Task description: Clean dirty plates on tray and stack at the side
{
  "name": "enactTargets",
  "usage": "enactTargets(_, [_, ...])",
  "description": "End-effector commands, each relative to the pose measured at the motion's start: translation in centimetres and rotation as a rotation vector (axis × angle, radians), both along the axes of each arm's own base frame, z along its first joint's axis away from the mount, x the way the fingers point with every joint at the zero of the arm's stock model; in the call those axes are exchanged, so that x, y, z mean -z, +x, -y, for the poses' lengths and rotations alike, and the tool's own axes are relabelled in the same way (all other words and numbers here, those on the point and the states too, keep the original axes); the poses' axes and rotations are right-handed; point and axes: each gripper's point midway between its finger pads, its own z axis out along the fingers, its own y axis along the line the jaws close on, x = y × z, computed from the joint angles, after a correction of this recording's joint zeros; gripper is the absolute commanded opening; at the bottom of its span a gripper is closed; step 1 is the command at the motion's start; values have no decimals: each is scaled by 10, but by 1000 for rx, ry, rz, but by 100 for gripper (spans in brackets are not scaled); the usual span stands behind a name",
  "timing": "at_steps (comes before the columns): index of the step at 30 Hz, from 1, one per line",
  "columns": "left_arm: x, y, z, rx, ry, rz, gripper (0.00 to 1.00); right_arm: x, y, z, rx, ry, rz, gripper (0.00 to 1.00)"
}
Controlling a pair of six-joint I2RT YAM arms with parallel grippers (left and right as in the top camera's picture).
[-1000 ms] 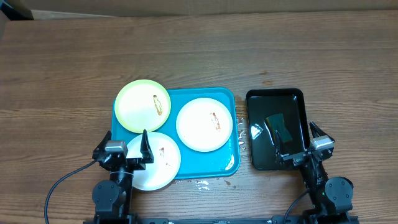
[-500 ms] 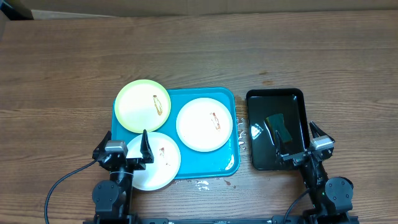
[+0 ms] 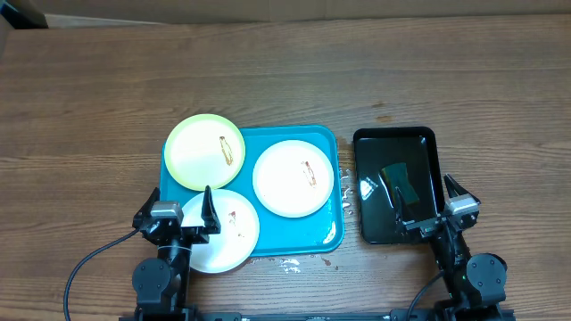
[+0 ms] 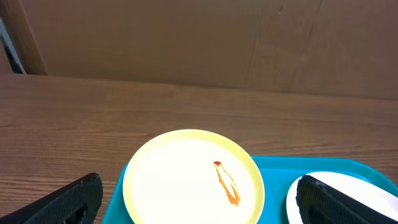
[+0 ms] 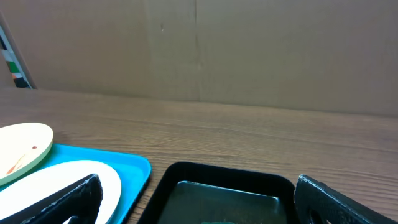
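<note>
Jaws wide apart and empty on both arms, at the bottom edge of the overhead frame: the left jaws hover over the lower-left plate, the right jaws over the near end of the black tray [image 3: 426, 143] at lower right.

Nearest the left jaws, a white plate [image 3: 234, 234] hangs over the bottom-left corner of the turquoise tray [image 3: 326, 234], faintly marked with brown. Above and to its right, a second white plate [image 3: 293, 176] sits fully inside the tray with a short brown smear [image 3: 309, 171]. Farther up, at the tray's upper-left corner, a yellow-green plate [image 3: 204, 152] overlaps the rim and carries a longer smear, plain in the left wrist view. Wet patches [image 3: 345, 194] glint on the bench [image 3: 89, 89] along the tray's right edge. A dark green sponge lies in the black tray. Cardboard [image 4: 186, 37] closes off the back.

No plate looks cleaned or stacked yet. If the sponge is the wiper, the right jaws are best placed to drop onto it and grip it squarely, low enough not to skid on the glossy floor. The left jaws can pinch the overhanging rim of the nearest plate to steady it. Wet plastic is likely slippery, so a firm hold on the rim matters before any wiping pressure goes on.
</note>
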Motion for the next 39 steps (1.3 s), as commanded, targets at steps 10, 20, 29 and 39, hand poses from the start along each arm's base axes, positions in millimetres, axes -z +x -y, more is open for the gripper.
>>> enactTargets(10, [1, 0, 3, 16, 18, -2, 100, 1, 0, 1, 5, -3, 8, 100])
enactTargets(20, [1, 0, 4, 19, 17, 1, 100, 1, 0, 1, 5, -3, 8, 100])
enactTargets(29, [-7, 0, 10, 54, 14, 31, 100, -2, -3, -9, -56, 23, 13, 100])
enactTargets(39, [-129, -24, 34, 202, -145, 197, 100, -75, -22, -8, -67, 155, 25, 100])
